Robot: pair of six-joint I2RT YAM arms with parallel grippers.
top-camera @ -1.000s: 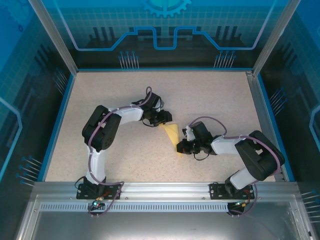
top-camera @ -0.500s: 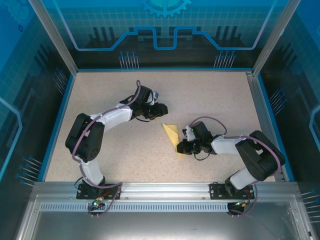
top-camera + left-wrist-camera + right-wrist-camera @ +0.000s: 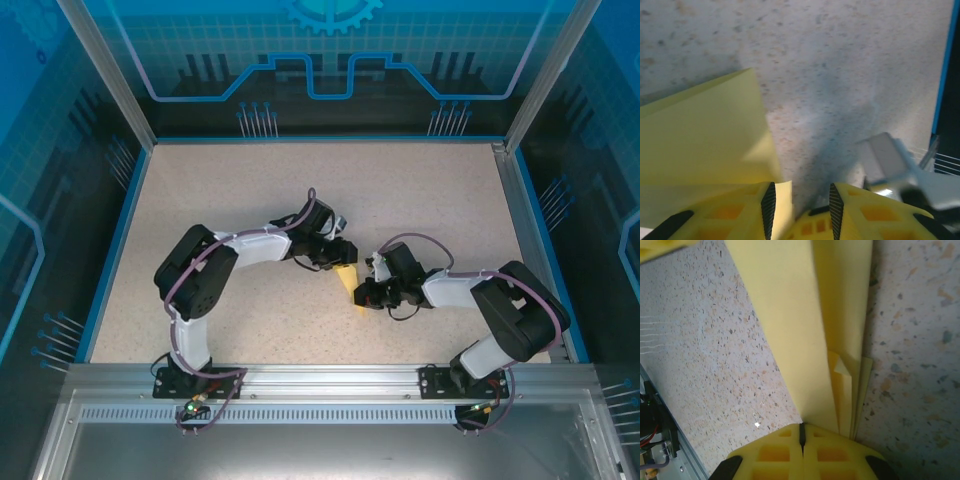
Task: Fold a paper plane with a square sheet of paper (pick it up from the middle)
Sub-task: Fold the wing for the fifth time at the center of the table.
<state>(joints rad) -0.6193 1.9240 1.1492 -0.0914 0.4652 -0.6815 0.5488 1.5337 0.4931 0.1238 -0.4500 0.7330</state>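
Right hand (image 3: 801, 437) is clamping down on the near, narrow end of the sheet of paper (image 3: 805, 315). Its two yellow fingers are meeting with no gap, and the folded layers are fanning out from between them. I am reading that as a firm pinch on the paper.

Seen from overhead, the sheet is lying flat on the desk (image 3: 220, 200) between the two arms as a slim, pale-yellow wedge. Its long axis is running from the right hand's pinch away and slightly leftward, and it is widening as it goes. The folds are showing as stacked edges along one side of the wedge.

At the far, wider end of the paper, my left hand (image 3: 800, 202) is hovering low with its jaws standing apart. One finger is sitting over the paper's edge and the other over bare desk beside the paper. A corner of the sheet is poking into the gap, so nothing is gripped there yet.

I am judging the fold as partway along, with the dart shape not yet finished. The coming move is turning on that far end, since the left hand is the nearer one to it. The paper is lying just off to one side of its open gap, so I am expecting to shift sideways over the edge before pinching or pressing a crease along the long axis.
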